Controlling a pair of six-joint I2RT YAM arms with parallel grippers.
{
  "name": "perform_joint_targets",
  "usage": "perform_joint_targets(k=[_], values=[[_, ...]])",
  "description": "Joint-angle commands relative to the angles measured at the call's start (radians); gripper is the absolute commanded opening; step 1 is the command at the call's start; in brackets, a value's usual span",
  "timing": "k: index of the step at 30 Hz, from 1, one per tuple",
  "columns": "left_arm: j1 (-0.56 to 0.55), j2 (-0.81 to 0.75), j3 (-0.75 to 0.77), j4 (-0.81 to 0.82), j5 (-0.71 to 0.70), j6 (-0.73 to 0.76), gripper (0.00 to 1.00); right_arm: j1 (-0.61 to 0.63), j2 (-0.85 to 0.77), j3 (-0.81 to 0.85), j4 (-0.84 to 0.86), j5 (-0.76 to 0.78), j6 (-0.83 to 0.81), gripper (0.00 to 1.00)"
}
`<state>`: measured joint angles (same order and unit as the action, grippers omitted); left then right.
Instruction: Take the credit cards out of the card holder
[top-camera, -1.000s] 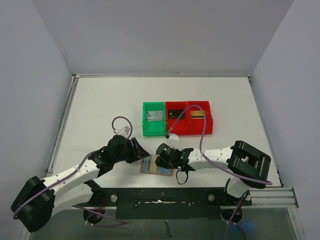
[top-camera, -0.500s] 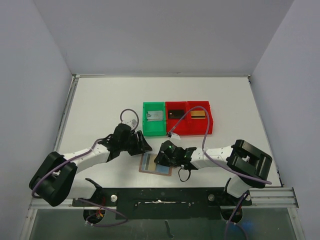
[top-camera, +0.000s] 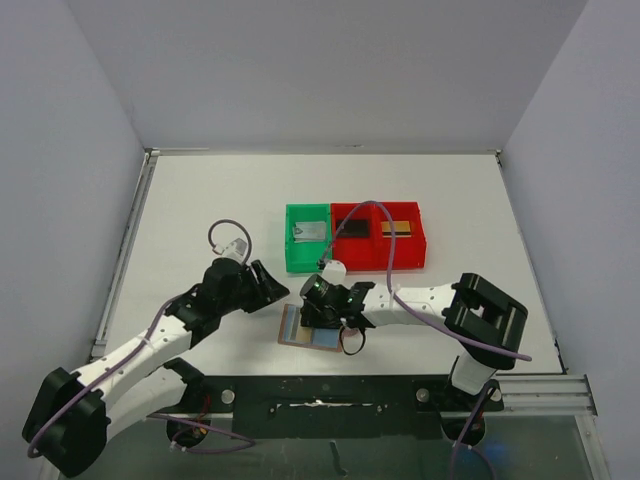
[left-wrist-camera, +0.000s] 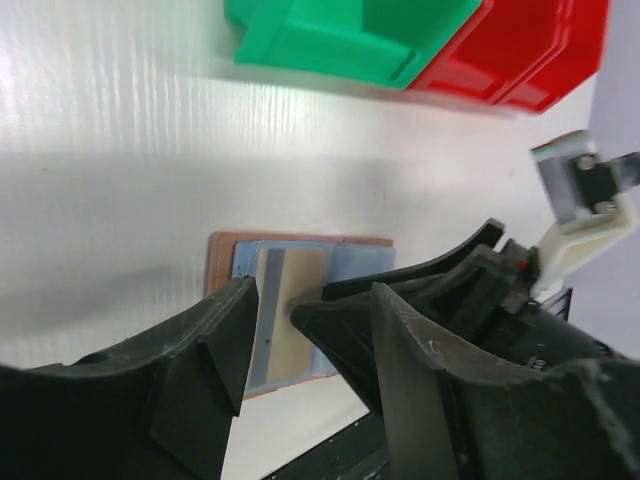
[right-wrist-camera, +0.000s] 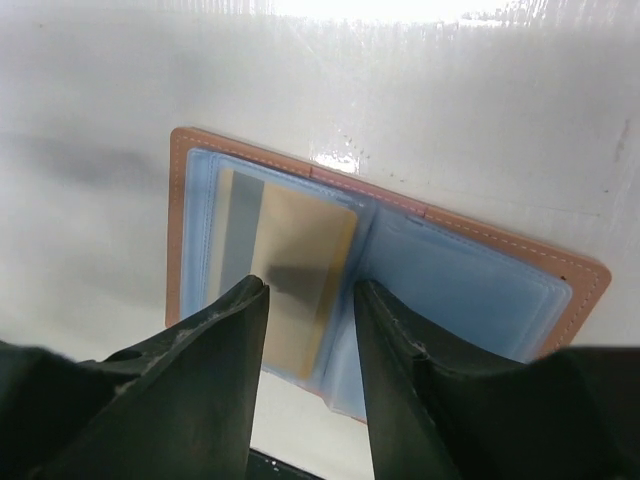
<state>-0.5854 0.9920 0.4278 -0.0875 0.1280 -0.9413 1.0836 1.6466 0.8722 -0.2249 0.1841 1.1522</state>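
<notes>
Card holder (right-wrist-camera: 480, 290) lies open directly under the right gripper (right-wrist-camera: 310, 290) (jaws parted, empty), tan card (right-wrist-camera: 300, 240) with its long axis along the fingers.

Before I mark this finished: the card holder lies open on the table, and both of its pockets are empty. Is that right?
Not quite. The card holder does lie open on the table, but only one of its pockets looks empty. The right wrist view shows a gold-tan card with a grey stripe sitting in the other pocket.
</notes>
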Motion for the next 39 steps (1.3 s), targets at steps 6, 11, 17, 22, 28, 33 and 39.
perform_joint_targets(k=[6, 11, 17, 22, 28, 33, 39], values=[[0.016, -0.208, -0.005, -0.139, -0.178, -0.074, 0.48, 0.065, 0.096, 0.23, -0.304, 0.188, -0.007, 0.47], [0.018, -0.226, -0.01, -0.149, -0.175, -0.082, 0.48, 0.071, 0.132, 0.272, -0.319, 0.195, -0.009, 0.49], [0.018, -0.236, -0.004, -0.159, -0.182, -0.086, 0.48, 0.08, 0.151, 0.325, -0.342, 0.206, -0.024, 0.52], [0.019, -0.243, 0.017, -0.176, -0.207, -0.083, 0.48, 0.081, 0.156, 0.306, -0.308, 0.207, -0.017, 0.52], [0.018, -0.245, 0.02, -0.186, -0.215, -0.078, 0.48, 0.072, 0.212, 0.254, -0.283, 0.164, 0.014, 0.52], [0.017, -0.195, 0.012, -0.126, -0.133, -0.029, 0.48, 0.06, 0.214, 0.159, -0.299, 0.167, 0.068, 0.42], [0.007, -0.108, -0.004, -0.024, -0.037, 0.002, 0.46, 0.047, 0.188, 0.039, -0.214, 0.131, 0.032, 0.27]])
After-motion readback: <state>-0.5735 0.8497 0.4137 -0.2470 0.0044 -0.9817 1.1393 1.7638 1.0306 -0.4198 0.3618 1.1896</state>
